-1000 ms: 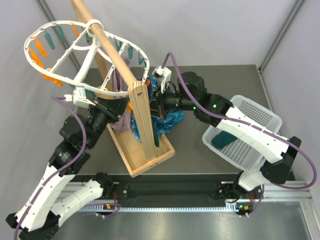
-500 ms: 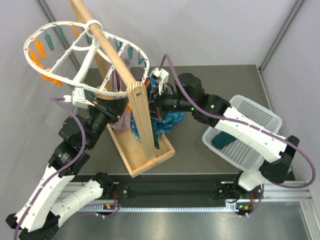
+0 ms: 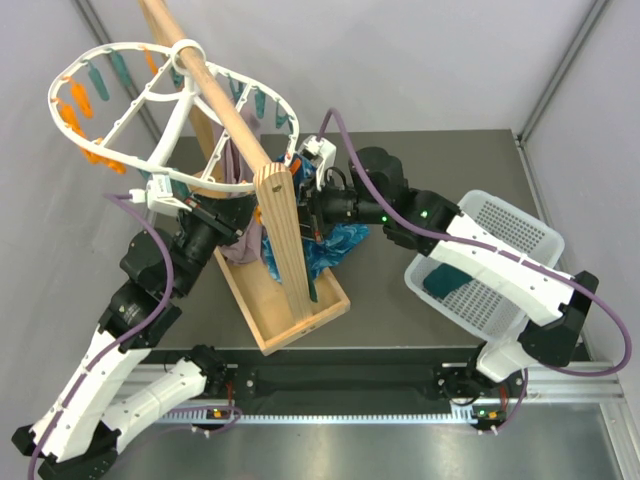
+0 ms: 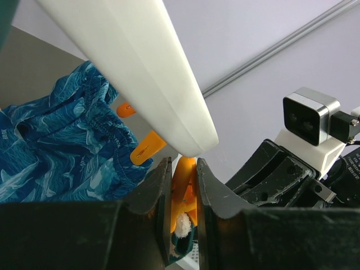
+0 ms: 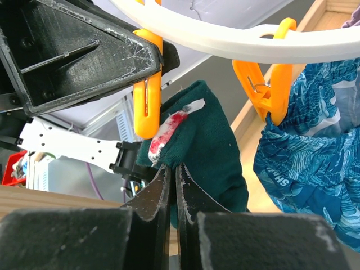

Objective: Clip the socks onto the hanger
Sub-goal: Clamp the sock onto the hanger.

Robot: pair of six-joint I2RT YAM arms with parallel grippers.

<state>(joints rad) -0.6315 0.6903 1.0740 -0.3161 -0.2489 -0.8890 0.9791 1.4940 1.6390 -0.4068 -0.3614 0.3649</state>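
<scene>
The right arm [image 3: 470, 250] has edged its wrist leftward towards the wooden upright [image 3: 285, 240] over the past second, while the left arm [image 3: 150, 280] has kept its place. From above, the white hanger [image 3: 168, 120] hangs on a wooden pole [image 3: 215, 95]. Both wrists meet under its near rim, beside a mauve-grey cloth [image 3: 235, 235] and a blue mottled cloth [image 3: 340, 240]. The upright hides the meeting point. A second sock [image 3: 445, 280] lies in a white basket [image 3: 510, 225] on the dark grey table [image 3: 430, 160], with pale walls around.

Left wrist view: the left gripper [image 4: 183, 163] has its jaws almost closed, pinching an orange peg [image 4: 181, 191] under the hanger's rim.

Right wrist view: the right gripper [image 5: 173, 169] has its jaws closed on a dark teal sock [image 5: 208, 146], whose top edge is just beside that peg. A second orange peg [image 5: 270, 84] grips the blue cloth.
</scene>
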